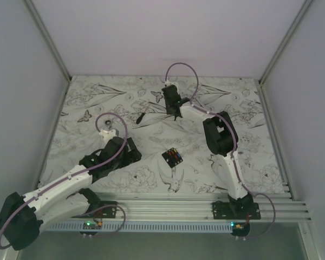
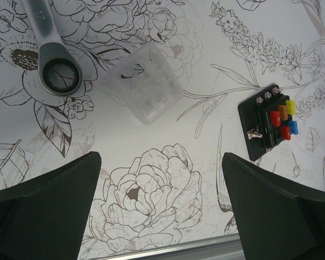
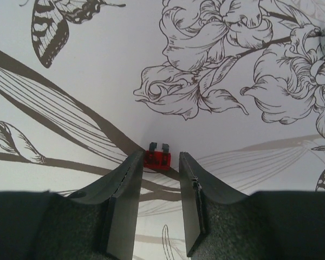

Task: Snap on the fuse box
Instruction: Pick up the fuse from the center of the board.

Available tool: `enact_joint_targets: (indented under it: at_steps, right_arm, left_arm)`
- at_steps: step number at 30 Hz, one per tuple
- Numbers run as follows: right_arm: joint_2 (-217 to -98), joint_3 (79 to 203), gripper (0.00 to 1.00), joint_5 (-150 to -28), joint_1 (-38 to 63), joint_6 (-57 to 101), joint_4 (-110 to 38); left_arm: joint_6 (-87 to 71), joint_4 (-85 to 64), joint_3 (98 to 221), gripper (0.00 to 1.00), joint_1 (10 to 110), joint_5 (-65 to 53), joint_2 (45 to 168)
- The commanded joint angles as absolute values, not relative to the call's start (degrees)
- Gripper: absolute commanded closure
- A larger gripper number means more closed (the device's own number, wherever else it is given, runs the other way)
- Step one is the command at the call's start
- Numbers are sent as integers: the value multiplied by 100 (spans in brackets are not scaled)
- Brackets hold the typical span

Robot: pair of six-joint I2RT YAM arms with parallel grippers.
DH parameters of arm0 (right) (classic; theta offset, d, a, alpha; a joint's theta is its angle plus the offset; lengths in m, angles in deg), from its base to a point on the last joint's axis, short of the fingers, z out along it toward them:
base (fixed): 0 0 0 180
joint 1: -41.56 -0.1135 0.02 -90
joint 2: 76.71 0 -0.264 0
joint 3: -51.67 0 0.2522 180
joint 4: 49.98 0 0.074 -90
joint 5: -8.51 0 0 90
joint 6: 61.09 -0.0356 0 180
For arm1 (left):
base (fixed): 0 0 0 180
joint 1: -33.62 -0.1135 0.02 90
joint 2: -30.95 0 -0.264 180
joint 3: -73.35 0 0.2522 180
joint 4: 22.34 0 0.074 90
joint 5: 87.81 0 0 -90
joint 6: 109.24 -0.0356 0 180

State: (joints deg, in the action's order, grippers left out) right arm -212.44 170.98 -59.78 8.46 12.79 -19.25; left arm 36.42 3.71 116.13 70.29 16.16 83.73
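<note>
The fuse box (image 2: 271,122) sits on the desk (image 1: 244,108) between the two arms. Seen from the left wrist, it lies at 2 o'clock from the left claw (image 2: 160,162). It is nearly square and skewed, so we find no clear long axis. Its slots carry red, yellow, orange and blue fuses. The left claw gapes wide and holds nothing.

A clear plastic shell (image 2: 149,81) at 12 o'clock looks empty.

From above, the box lies at 6 o'clock from the right claw (image 1: 175,115), which faces away. That claw is parted narrowly, with a loose red fuse (image 3: 157,157) at its tips, not visibly pinched. We judge the left arm better placed.
</note>
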Motion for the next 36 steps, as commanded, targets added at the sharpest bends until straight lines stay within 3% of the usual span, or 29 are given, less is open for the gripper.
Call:
enact_joint_targets:
  at_steps: [1,6,17,36]
  right_arm:
    - [-21104,16879,61,-6195,959,1132,-1574]
    - [-21182,16902,63,-6563,1024,1127,-1574]
    - [-21060,16547,75,-6841,1080,1121,-1551]
    - [-17866,12814,79,-7600,1080,1753,-2345]
  left_arm:
    - [3578,523,11765,0,6987,1581,8419]
    - [3578,529,11779,0,6992,1568,8422]
    - [3552,528,11804,0,6986,1556,8445]
    - [3346,474,12346,0,6989,969,8888]
